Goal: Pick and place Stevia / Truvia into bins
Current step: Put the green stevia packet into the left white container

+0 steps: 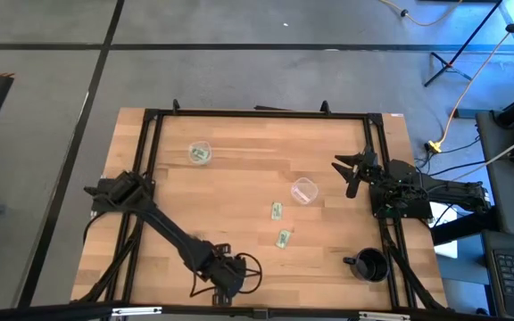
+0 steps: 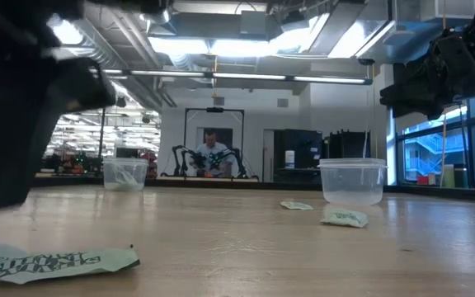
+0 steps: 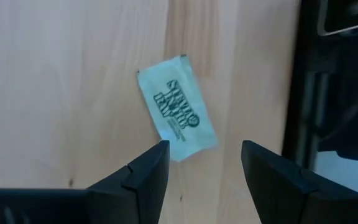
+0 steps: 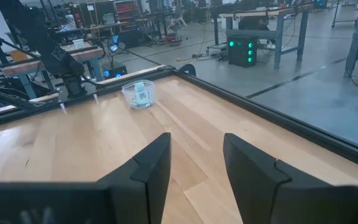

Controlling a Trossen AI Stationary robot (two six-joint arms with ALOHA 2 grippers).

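My left gripper (image 3: pixel 204 152) is open near the table's near edge (image 1: pixel 226 283), pointing down over one green-and-white Stevia packet (image 3: pixel 176 109) that lies flat on the wood; the low view shows this packet (image 2: pixel 52 264) close up. Two more packets (image 1: pixel 277 210) (image 1: pixel 284 238) lie flat mid-table. One clear cup (image 1: pixel 200 153) at the far left holds packets (image 4: pixel 138 94). The other clear cup (image 1: pixel 303 191) stands right of centre (image 2: pixel 352 180). My right gripper (image 4: pixel 196 149) is open, raised above the table's right side (image 1: pixel 351 169).
A black mug with a handle (image 1: pixel 368 265) stands at the near right corner. A black metal frame (image 1: pixel 257 113) runs around the tabletop. A person sits at another table far behind (image 2: pixel 213 157). Bare wood lies between the cups.
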